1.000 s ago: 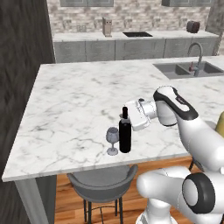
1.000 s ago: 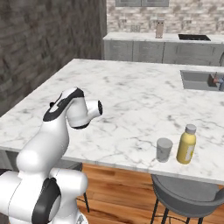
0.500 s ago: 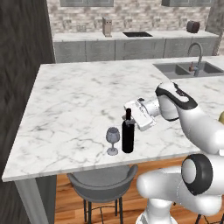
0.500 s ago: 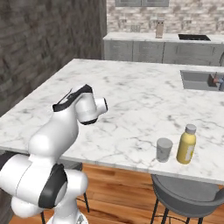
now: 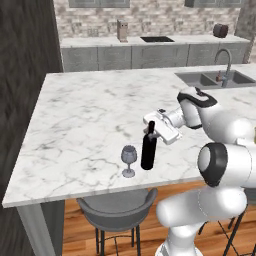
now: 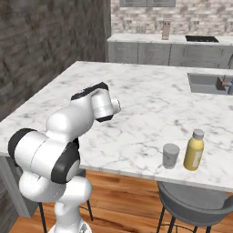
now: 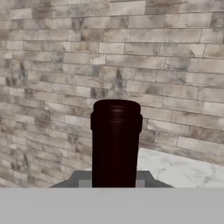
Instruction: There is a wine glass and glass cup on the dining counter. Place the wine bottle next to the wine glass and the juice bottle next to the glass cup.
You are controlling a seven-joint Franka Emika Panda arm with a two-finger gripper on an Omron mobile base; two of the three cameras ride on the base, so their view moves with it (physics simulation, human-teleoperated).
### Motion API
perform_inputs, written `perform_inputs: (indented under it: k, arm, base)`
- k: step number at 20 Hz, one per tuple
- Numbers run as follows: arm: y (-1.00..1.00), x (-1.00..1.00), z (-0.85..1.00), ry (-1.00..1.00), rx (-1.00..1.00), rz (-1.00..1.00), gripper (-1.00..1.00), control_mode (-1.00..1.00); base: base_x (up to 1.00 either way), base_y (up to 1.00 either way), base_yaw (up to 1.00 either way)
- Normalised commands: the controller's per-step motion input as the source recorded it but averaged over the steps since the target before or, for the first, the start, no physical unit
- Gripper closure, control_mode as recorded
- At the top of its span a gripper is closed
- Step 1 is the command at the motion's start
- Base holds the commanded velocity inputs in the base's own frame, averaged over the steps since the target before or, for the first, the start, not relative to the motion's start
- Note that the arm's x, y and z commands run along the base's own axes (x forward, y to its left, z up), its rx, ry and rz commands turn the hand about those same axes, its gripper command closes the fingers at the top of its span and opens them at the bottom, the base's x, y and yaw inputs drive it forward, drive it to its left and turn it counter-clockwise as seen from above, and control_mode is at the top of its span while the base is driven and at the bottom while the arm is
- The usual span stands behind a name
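Left base view: the wine bottle (image 5: 148, 151) is held just off the tabletop (image 5: 90, 115) beside the wine glass (image 5: 128, 160), lower centre, neck gripped by the jaws. Right base view: juice bottle (image 6: 194, 150) beside glass cup (image 6: 171, 155), lower right. Setting down and release seem left.

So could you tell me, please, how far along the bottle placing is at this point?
Done, by the look of it: the juice bottle stands right beside the glass cup on the dining counter. In hand: the wine bottle is held just off the counter close to the wine glass, with the gripper shut on its neck. Left: setting the bottle down, letting go and backing the arm away.
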Motion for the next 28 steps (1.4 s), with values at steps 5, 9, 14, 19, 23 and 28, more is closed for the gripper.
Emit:
perform_inputs:
  k: [5,9,14,19,23,28]
  arm:
    - [-0.07,0.16,-0.15,-0.09,0.06,0.00,1.00,-1.00]
    - [0.00,0.14,-0.21,-0.14,0.00,-0.03,1.00,-1.00]
    - [0.00,0.12,-0.15,-0.08,0.00,-0.07,1.00,-1.00]
    - [0.00,0.08,-0.07,0.00,0.00,-0.07,1.00,-1.00]
    - [0.00,0.01,-0.03,0.09,0.02,-0.07,1.00,-1.00]
    - [0.01,0.05,-0.08,0.08,0.00,-0.07,1.00,-1.00]
  base:
    - [0.00,0.00,0.00]
    - [0.00,0.00,0.00]
    - [0.00,0.00,0.00]
    - [0.00,0.00,0.00]
    - [0.00,0.00,0.00]
    - [0.00,0.00,0.00]
